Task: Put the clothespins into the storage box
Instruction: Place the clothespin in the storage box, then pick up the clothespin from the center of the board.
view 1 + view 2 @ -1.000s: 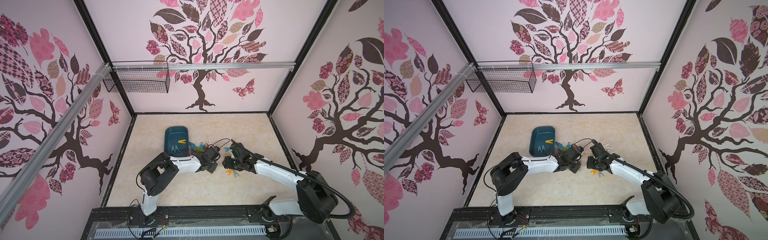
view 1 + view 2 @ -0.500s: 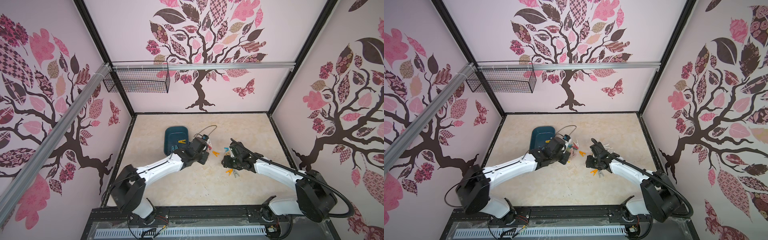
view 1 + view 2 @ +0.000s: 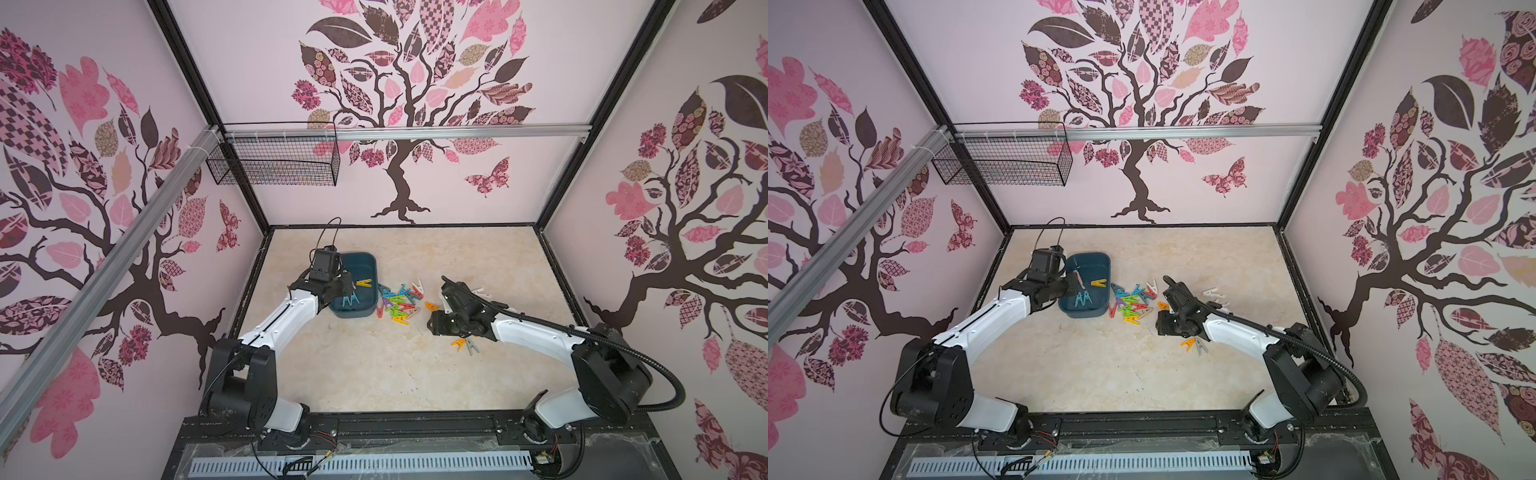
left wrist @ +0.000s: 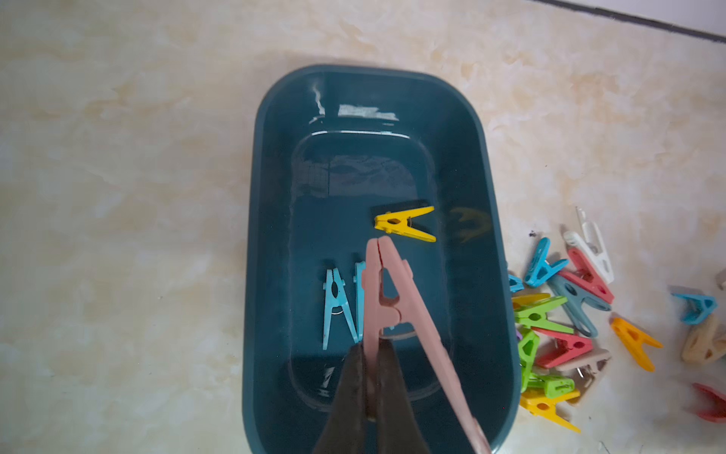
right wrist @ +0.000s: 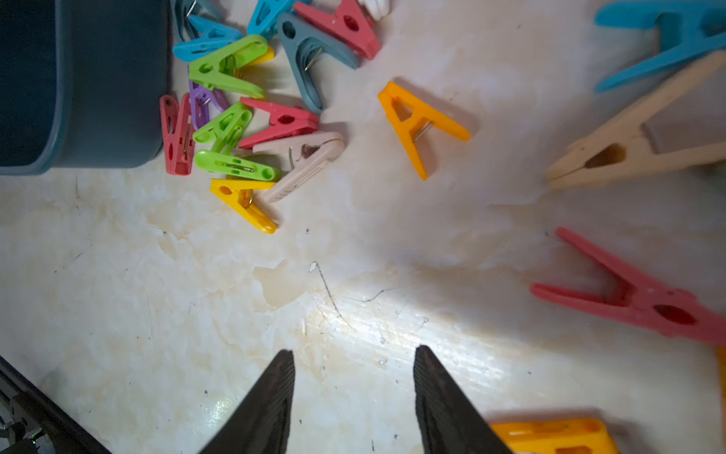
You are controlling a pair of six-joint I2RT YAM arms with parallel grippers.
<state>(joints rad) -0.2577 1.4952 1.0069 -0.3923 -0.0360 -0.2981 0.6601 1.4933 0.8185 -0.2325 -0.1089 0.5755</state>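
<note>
The dark teal storage box (image 3: 360, 266) (image 3: 1092, 266) (image 4: 255, 236) stands at the left of the table. One yellow clothespin (image 4: 404, 224) and two light blue ones (image 4: 334, 306) lie in it. My left gripper (image 4: 371, 348) (image 3: 347, 286) (image 3: 1070, 287) hangs above the box's inside, shut on one leg of a pink clothespin (image 4: 379, 283) (image 3: 1079, 279). A pile of mixed-colour clothespins (image 3: 399, 301) (image 3: 1133, 305) (image 5: 235, 118) lies right of the box. My right gripper (image 5: 353, 353) (image 3: 434, 326) (image 3: 1160, 326) is open over bare table, holding nothing.
An orange clothespin (image 5: 420, 125) lies alone between pile and right gripper. An orange and a grey one (image 3: 461, 344) lie by the right arm, white ones (image 3: 478, 293) behind it. A black wire basket (image 3: 274, 166) hangs on the back wall.
My left gripper has shut on the pink clothespin at the pile and carried it leftward to above the box. The right arm has moved a little leftward, toward the pile.
</note>
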